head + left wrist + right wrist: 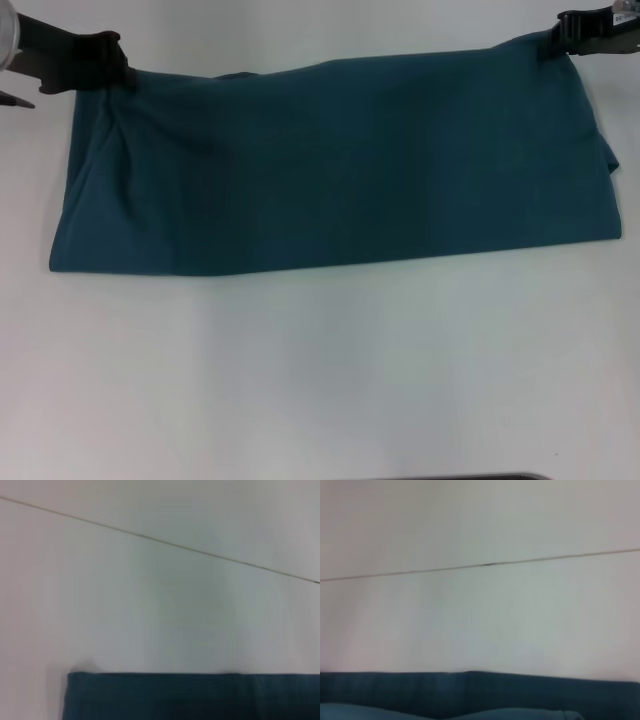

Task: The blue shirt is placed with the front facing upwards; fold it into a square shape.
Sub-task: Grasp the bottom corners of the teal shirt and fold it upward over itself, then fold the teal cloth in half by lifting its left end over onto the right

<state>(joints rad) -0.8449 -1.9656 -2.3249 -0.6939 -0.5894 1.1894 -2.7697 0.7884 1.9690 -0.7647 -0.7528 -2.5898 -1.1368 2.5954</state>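
the left gripper (122, 72) sits at the far left corner of the blue shirt (330, 170), its dark fingers meeting the cloth right where the corner bunches into creases. those fingers are clamped on the fabric, though the left wrist view does not show them. the right gripper (560, 42) is at the opposite far corner, on the right, its black tip touching the shirt's edge; here too it pinches the cloth.

between the two grippers the far edge of the shirt runs as a long line, slightly higher on the right than on the left. the garment lies folded into a wide band across the white table (320, 380), plain teal side up, with no lettering showing. its near edge is a straight fold running from left to right. on the right end a second layer of cloth peeks out just past the top layer. soft wrinkles fan out from the left corner.

the left wrist view shows a strip of the shirt (190, 697) with a square corner lying flat on the table (160, 605), and a thin seam line crossing the tabletop beyond. the right wrist view shows a similar strip of teal cloth (480, 692) against the table (480, 625).
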